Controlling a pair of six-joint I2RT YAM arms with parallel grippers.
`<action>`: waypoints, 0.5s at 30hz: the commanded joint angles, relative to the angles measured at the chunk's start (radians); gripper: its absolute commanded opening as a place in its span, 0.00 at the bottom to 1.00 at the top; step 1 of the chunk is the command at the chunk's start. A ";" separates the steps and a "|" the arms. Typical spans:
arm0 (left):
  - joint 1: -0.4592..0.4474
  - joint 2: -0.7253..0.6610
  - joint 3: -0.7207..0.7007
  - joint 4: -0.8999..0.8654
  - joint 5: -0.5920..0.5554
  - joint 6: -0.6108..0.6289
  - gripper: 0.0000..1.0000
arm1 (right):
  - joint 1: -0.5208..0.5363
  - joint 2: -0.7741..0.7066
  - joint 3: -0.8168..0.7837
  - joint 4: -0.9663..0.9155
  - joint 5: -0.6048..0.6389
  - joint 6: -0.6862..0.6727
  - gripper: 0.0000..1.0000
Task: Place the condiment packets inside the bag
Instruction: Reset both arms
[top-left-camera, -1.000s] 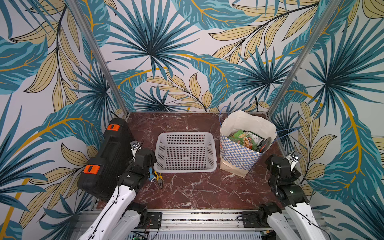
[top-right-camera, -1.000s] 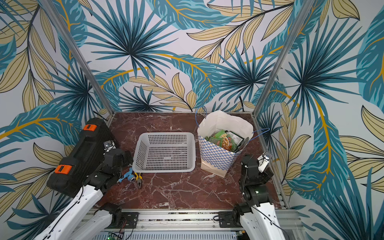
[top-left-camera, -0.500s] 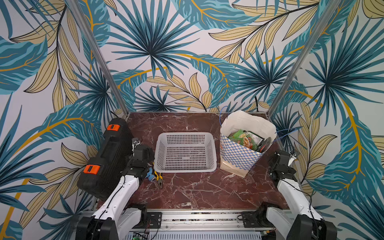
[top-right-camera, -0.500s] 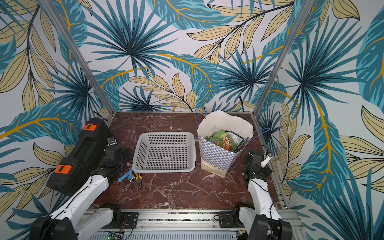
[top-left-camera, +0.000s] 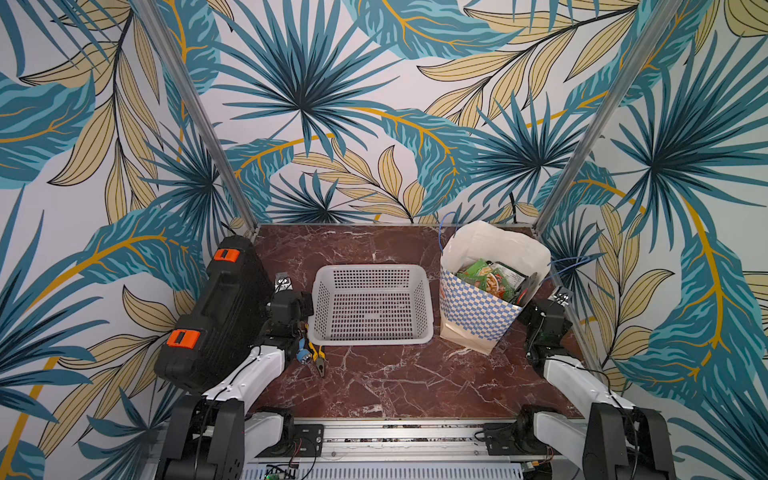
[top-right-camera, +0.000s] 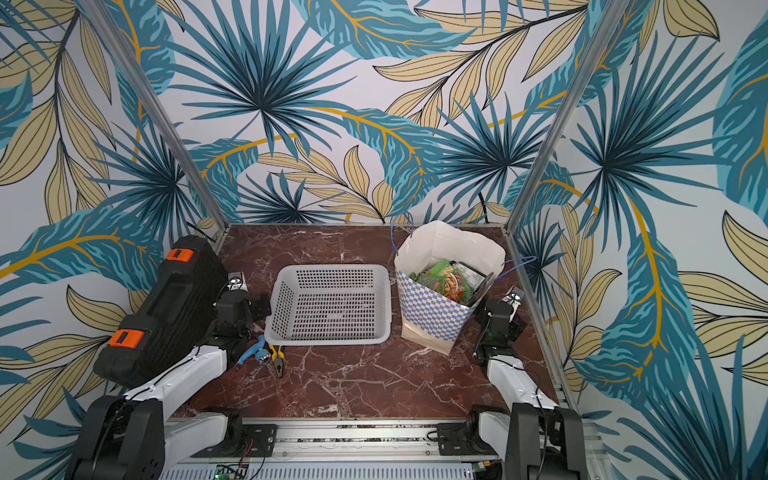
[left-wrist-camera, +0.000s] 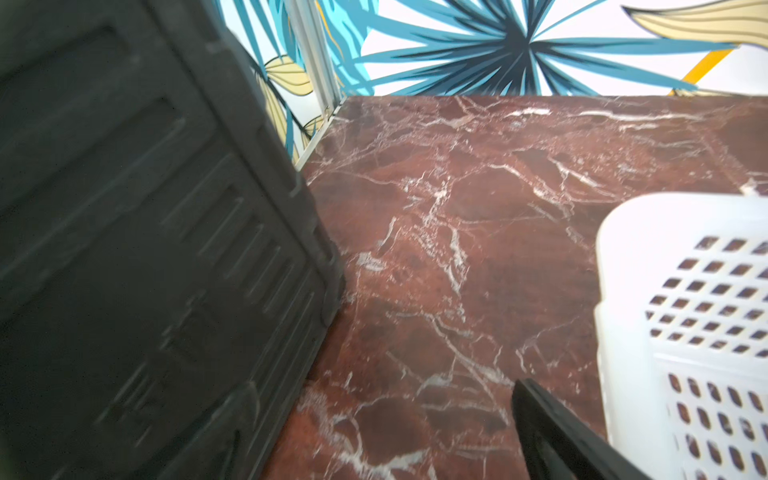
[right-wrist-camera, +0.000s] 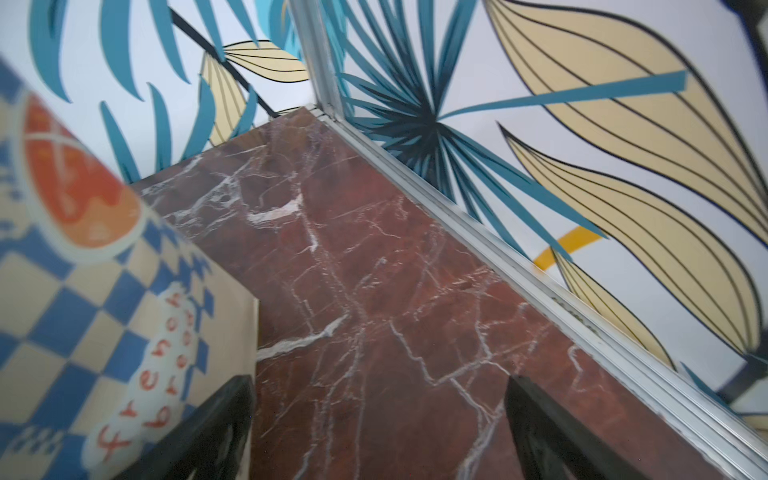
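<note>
Red marble counter (top-left-camera: 374, 386), leaf-print walls (top-left-camera: 332, 104). All visible condiment packets (top-left-camera: 490, 280) sit inside the checkered bag (top-left-camera: 473, 307), right of the grey basket (top-left-camera: 370, 269). Left fingers (left-wrist-camera: 552, 432) and right fingers (right-wrist-camera: 548, 428) spread wide, holding nothing.

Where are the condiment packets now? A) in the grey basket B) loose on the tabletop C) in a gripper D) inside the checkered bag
D: the condiment packets show in the open mouth of the bag; none lie in the basket.
</note>
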 joint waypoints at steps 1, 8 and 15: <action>0.007 0.038 -0.015 0.074 0.043 0.033 1.00 | 0.069 0.048 -0.024 0.166 0.017 -0.105 1.00; 0.006 0.101 -0.012 0.193 0.049 0.030 1.00 | 0.112 0.157 0.002 0.302 -0.040 -0.160 1.00; 0.007 0.171 -0.009 0.327 0.096 0.047 1.00 | 0.138 0.288 0.006 0.449 -0.097 -0.199 1.00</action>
